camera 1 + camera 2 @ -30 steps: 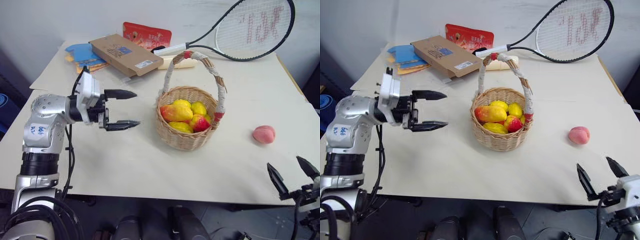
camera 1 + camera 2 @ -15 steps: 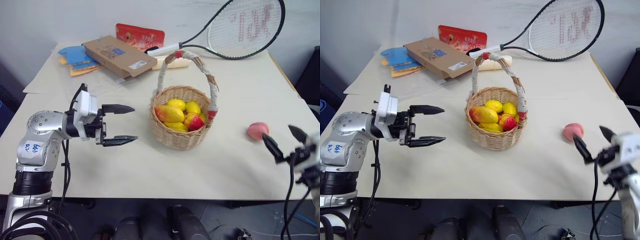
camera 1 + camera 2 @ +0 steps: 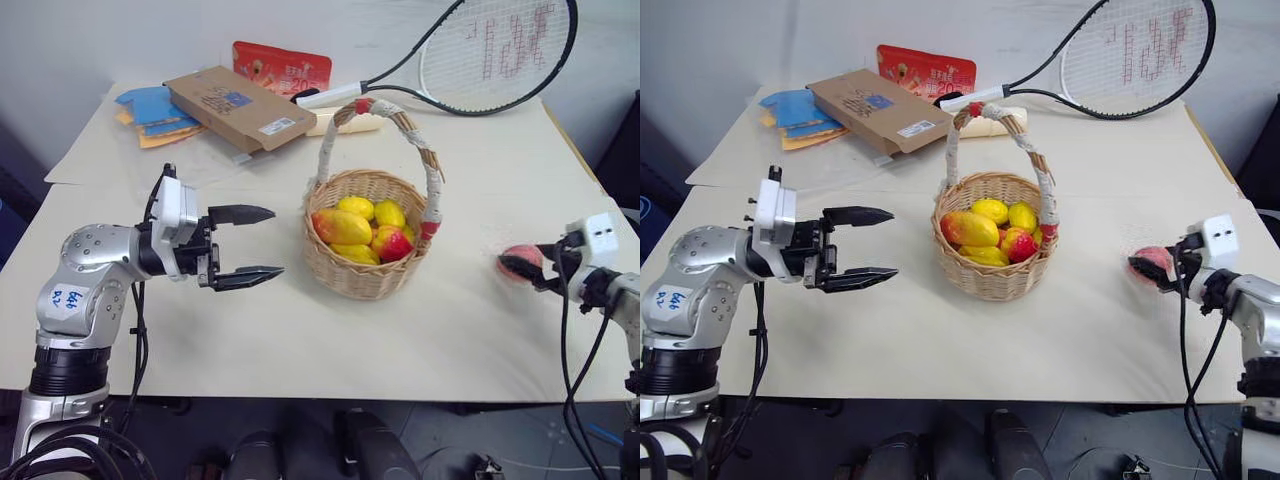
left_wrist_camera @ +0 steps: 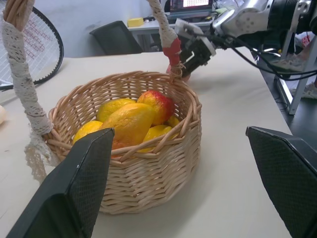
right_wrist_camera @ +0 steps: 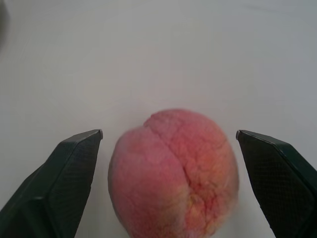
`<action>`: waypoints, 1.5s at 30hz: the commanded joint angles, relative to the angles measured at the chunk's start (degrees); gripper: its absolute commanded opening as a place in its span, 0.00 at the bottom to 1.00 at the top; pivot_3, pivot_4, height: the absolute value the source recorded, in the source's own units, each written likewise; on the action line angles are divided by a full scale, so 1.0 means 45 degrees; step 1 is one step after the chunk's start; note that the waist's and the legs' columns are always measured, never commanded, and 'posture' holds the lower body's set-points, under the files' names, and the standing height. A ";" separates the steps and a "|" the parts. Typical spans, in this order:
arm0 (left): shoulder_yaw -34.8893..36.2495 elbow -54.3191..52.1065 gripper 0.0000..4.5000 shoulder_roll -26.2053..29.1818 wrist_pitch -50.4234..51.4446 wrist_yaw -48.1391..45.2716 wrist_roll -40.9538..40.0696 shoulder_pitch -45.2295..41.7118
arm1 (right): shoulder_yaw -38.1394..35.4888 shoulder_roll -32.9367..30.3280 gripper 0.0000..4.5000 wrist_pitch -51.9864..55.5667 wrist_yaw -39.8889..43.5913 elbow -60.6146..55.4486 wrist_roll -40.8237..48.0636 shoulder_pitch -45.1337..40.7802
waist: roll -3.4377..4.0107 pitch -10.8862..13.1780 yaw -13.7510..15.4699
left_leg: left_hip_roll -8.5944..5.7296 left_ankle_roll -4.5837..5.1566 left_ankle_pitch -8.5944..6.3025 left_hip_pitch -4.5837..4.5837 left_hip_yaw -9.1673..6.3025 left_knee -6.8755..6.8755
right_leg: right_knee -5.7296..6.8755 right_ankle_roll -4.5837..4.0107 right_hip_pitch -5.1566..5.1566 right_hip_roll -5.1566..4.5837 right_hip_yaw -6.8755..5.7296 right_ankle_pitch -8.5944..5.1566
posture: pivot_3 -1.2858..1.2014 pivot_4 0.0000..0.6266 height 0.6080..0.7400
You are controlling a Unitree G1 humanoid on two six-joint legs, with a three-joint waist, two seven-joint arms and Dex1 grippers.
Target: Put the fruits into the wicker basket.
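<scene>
The wicker basket (image 3: 368,276) stands mid-table, its tall corded handle (image 3: 432,168) arching over it. Several fruits lie inside: an orange-yellow mango (image 3: 343,227), yellow ones (image 3: 391,213) and a red-yellow one (image 3: 398,243). A pink peach (image 3: 518,259) rests on the table to the basket's right. My right gripper (image 3: 524,268) is open, one finger on each side of the peach (image 5: 173,173), apart from it. My left gripper (image 3: 277,241) hangs open and empty just left of the basket (image 4: 148,193), pointing at it.
Along the table's back edge lie a tennis racket (image 3: 480,55), a cardboard box (image 3: 235,105), a red packet (image 3: 282,68), blue sheets (image 3: 150,105) and a cream cylinder (image 3: 352,125). The table's right edge (image 3: 590,180) runs well to the right of the peach.
My right gripper has come forward from the table's near edge up to the peach and now straddles it, still open. The left gripper has stayed put.
</scene>
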 commanded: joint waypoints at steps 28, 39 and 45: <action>0.0849 -0.0564 1.00 0.0462 0.0275 0.0499 -0.0661 0.1169 | 0.0579 0.2032 0.59 0.4546 -0.0800 -1.4777 0.6239 0.1863 | 0.0075 0.0071 -0.0005 | 0.0024 -0.0021 -0.0011 -0.0036 -0.0051 0.0060 | 0.0036 0.0010 -0.0012 0.0010 -0.0026 0.0014 | 0.52 0.24 1.00; 0.0943 -0.0715 1.00 0.0514 0.0337 0.0668 -0.0761 0.1218 | 0.3672 0.4051 0.59 0.3621 -0.5436 -1.4209 0.0631 0.0834 | 0.0060 0.0062 0.0016 | 0.0000 0.0013 -0.0021 -0.0194 -0.0030 0.0110 | 0.0055 0.0018 -0.0165 -0.0023 -0.0024 0.0018 | 0.52 0.24 1.00; 0.0949 -0.0784 1.00 0.0460 0.0338 0.0781 -0.0803 0.1205 | 0.3843 0.4816 0.96 0.1959 -0.4721 -1.3718 0.0328 0.0420 | 0.0059 0.0061 -0.0029 | 0.0006 -0.0001 -0.0007 -0.0210 -0.0025 0.0107 | 0.0074 0.0010 -0.0197 -0.0007 -0.0020 0.0014 | 0.52 0.24 1.00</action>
